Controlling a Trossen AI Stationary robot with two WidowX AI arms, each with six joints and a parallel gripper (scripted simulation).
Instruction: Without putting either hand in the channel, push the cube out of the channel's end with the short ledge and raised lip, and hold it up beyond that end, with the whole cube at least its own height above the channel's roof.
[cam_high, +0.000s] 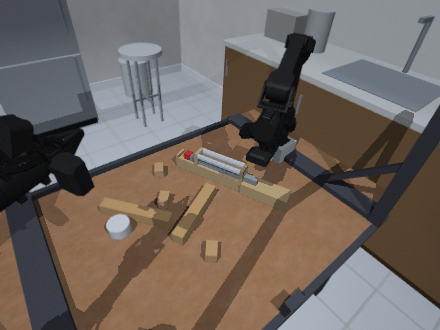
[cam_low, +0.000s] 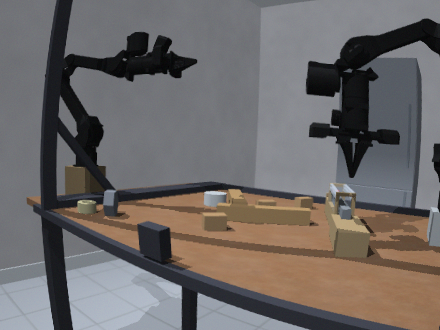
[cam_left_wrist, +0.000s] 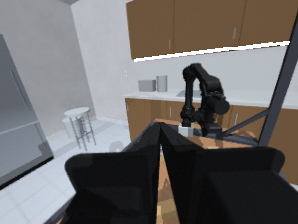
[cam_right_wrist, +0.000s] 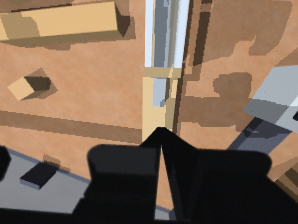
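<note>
The channel (cam_high: 220, 169) is a long tan trough with pale roof rails, lying at the back of the table. The red cube (cam_high: 188, 155) sits at its far-left end in the top view. A grey rod (cam_high: 251, 180) lies in the channel's other end, next to a tan end block (cam_high: 266, 192); it also shows in the right wrist view (cam_right_wrist: 159, 92). My right gripper (cam_low: 353, 172) is shut and empty. It points straight down, well above that end block (cam_right_wrist: 155, 117). My left gripper (cam_low: 192, 62) is shut and empty, high in the air far from the channel.
Loose tan bars (cam_high: 134, 210) (cam_high: 193, 212), small tan blocks (cam_high: 211, 250) (cam_high: 159, 169) and a white cylinder (cam_high: 119, 226) lie mid-table. A grey block (cam_high: 286, 149) stands by the right arm's base. A dark frame rims the table.
</note>
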